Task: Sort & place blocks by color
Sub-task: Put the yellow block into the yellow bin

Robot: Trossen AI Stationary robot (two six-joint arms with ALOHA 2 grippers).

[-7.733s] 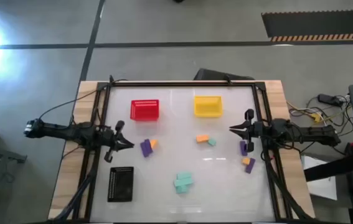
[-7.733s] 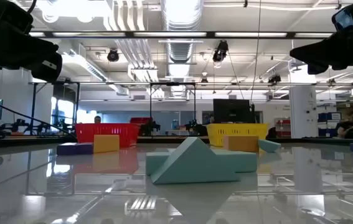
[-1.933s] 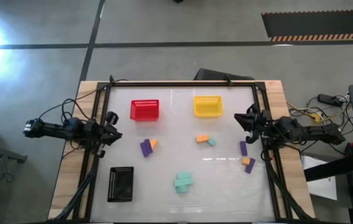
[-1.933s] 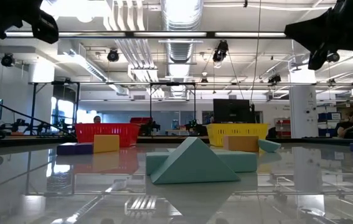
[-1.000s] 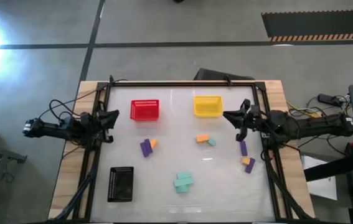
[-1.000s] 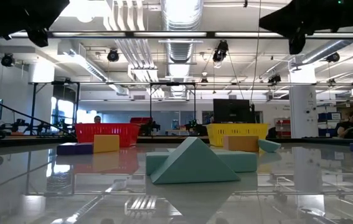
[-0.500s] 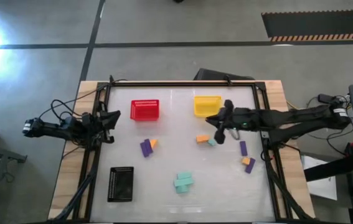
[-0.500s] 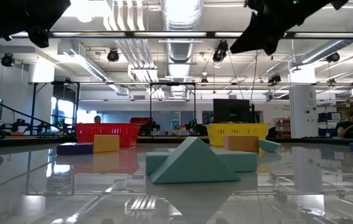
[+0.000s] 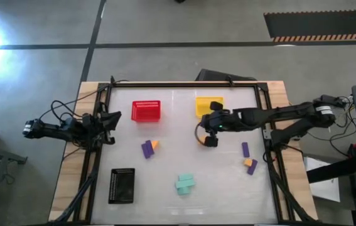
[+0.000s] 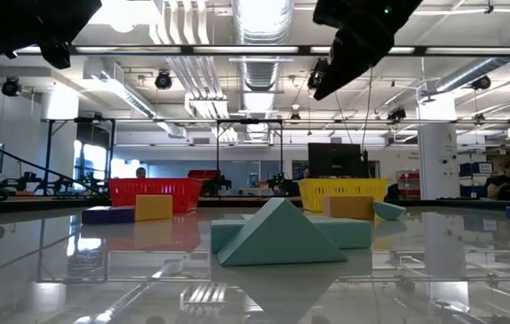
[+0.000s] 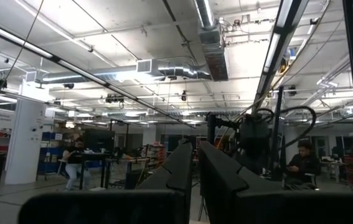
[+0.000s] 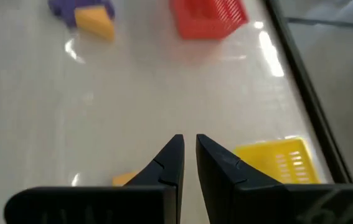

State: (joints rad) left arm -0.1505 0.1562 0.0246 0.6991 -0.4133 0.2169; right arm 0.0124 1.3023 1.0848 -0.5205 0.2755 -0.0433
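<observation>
In the high view the right gripper [image 9: 210, 139] hangs at frame centre, just below the yellow basket [image 9: 208, 101], over the spot where an orange block [image 12: 124, 179] peeks past its fingers [image 12: 171, 163] in the right wrist view, which alone shows them nearly together with a thin gap and nothing between them. The left gripper [image 9: 110, 123] waits at the table's left edge beside the red basket [image 9: 146, 111], its fingers [image 11: 182, 171] also close together and apparently empty. Purple and orange blocks [image 9: 149, 147] lie left of centre, teal blocks [image 9: 185, 183] at lower centre, and more purple and orange blocks [image 9: 248, 158] at the right; the low view shows the teal ones nearest and neither gripper near the table.
</observation>
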